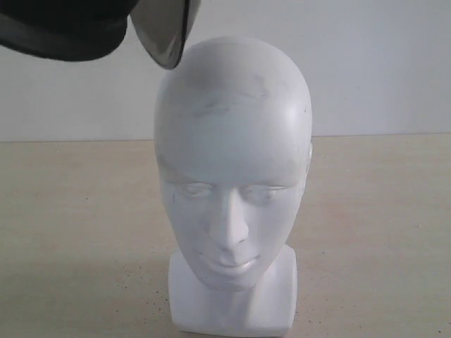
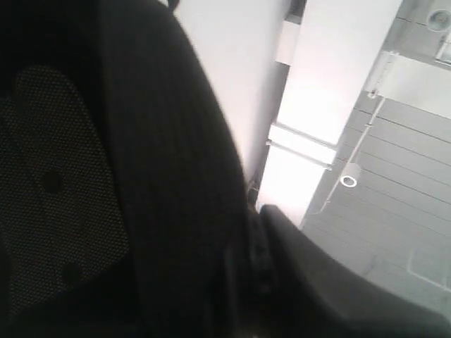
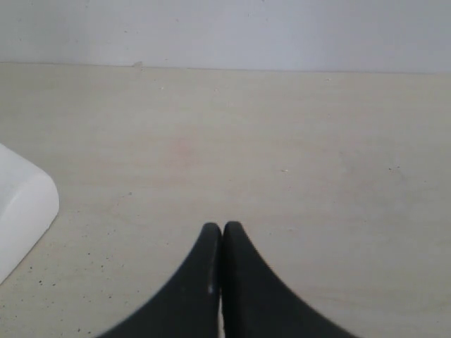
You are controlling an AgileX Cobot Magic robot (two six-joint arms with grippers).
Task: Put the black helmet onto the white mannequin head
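The white mannequin head (image 1: 232,162) stands upright on the table, facing the exterior camera. The black helmet (image 1: 63,32) hangs in the air above and to the left of it, and its smoky visor (image 1: 165,32) reaches down near the top of the crown. In the left wrist view the helmet's dark padded lining (image 2: 155,176) fills most of the picture. My left gripper (image 2: 246,232) is shut on the helmet's rim, with one finger (image 2: 338,282) showing. My right gripper (image 3: 223,229) is shut and empty, low over the table beside the mannequin's base (image 3: 21,211).
The pale speckled table (image 1: 380,232) runs back to a white wall (image 1: 380,63). Neither arm shows in the exterior view. Behind the helmet, the left wrist view looks up at a ceiling and a white pillar (image 2: 331,91).
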